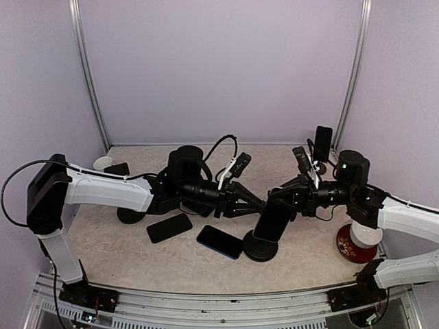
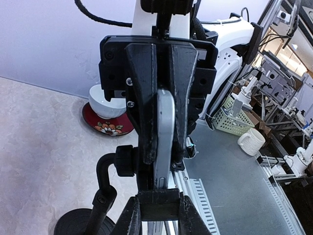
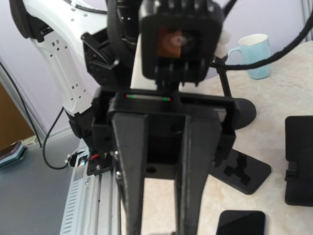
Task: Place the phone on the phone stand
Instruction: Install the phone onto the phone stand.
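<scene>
Roughly at the centre of the top view, the two arms meet nose to nose over the phone stand (image 1: 260,249). Its round black base sits on the table (image 1: 309,264), just right of centre in the lower half of the frame. The phone (image 1: 273,221) stands slightly tilted directly above that base; whether it sits in the cradle cannot be told.

The right gripper (image 1: 281,200) comes in from the right at the phone's upper part. In the left wrist view this claw faces the camera at frame centre. Its two black fingers (image 2: 145,103) press against either face of the phone, which shows edge-on as a silver strip, so the claw is clamped on it. The stand's bent neck shows at the lower left of that view, beside the phone.

The left gripper (image 1: 258,203) reaches in from the left, its tip just beside the phone's upper left. At the bottom edge of the left wrist view, one finger stands on each side of a dark block. Whether they pinch it or merely stand apart cannot be told.

Two spare phones (image 1: 169,227) lie flat on the table left of the stand's base. A white bowl (image 1: 365,236) on a red plate (image 1: 350,252) sits at the right.
</scene>
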You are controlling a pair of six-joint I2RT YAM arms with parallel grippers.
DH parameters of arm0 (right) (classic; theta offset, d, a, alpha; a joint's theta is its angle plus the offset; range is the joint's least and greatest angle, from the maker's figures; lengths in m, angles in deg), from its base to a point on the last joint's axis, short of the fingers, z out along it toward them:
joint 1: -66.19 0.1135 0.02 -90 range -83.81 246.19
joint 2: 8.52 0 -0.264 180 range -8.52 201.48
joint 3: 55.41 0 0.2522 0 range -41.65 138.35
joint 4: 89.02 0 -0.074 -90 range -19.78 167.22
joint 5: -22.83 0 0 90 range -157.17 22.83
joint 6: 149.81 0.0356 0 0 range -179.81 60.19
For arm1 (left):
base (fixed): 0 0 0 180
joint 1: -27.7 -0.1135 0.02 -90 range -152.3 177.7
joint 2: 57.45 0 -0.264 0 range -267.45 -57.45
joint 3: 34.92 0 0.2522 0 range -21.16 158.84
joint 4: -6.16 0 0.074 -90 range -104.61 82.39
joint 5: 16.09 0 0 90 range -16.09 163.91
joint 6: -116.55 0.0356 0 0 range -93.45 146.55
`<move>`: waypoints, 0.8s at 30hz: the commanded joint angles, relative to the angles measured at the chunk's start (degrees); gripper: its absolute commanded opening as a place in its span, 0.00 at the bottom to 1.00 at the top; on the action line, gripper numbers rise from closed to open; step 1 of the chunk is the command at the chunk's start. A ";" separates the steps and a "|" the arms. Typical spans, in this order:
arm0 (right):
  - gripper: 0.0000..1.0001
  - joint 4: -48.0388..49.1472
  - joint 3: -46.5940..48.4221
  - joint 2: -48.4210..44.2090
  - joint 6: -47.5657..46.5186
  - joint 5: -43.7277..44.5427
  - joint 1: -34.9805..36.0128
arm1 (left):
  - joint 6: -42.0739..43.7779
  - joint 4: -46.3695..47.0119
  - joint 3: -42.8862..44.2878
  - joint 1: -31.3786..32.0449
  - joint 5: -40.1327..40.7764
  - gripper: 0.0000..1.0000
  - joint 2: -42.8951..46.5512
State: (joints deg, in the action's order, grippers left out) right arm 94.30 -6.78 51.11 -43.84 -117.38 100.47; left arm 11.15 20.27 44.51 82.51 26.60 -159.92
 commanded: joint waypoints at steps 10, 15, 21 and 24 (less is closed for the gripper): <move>0.00 -1.26 -0.17 2.15 1.01 3.43 -2.64 | 0.76 4.44 0.43 -0.26 -3.61 0.00 4.20; 0.00 -1.94 0.66 3.82 1.61 3.73 -2.64 | 1.45 3.16 1.33 0.27 -2.98 0.00 3.57; 0.00 -1.45 0.70 3.92 2.04 3.34 -2.64 | 2.57 1.01 2.66 1.04 -1.71 0.00 2.31; 0.00 -0.85 0.69 4.15 2.30 2.43 -2.64 | 2.83 0.31 3.23 1.18 -1.34 0.00 1.73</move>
State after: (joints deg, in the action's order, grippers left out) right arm 95.20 -6.03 54.28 -41.22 -117.56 100.03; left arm 12.31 18.37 44.77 82.71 27.97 -159.94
